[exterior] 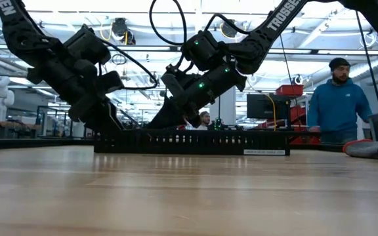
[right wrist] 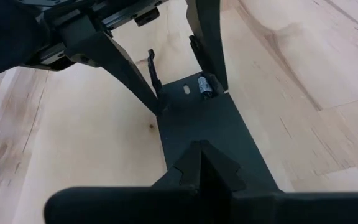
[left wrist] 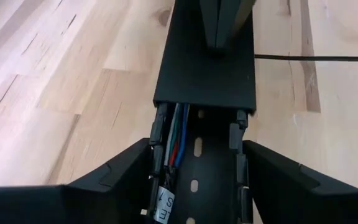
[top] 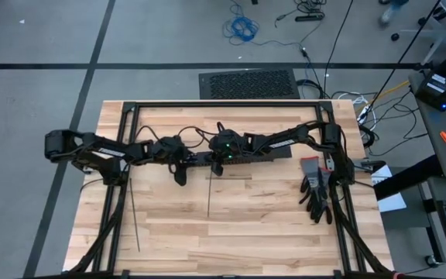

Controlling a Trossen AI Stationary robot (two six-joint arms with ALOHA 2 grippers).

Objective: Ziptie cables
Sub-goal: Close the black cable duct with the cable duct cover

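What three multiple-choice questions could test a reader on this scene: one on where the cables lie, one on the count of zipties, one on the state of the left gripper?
1. Where do the cables lie?
A. inside the black duct
B. on the floor
C. hung over an arm

2. How many zipties lie on the bare wood?
A. none
B. two
C. five

3. How does the left gripper stand?
A. shut on a ziptie
B. open, one finger on each side of the duct
C. raised high above the table

Answers:
1 A: the cables show in the duct, running under its cover.
2 B: the high view shows two zipties, the second nearer the middle.
3 B: the left gripper has the duct between its fingers.
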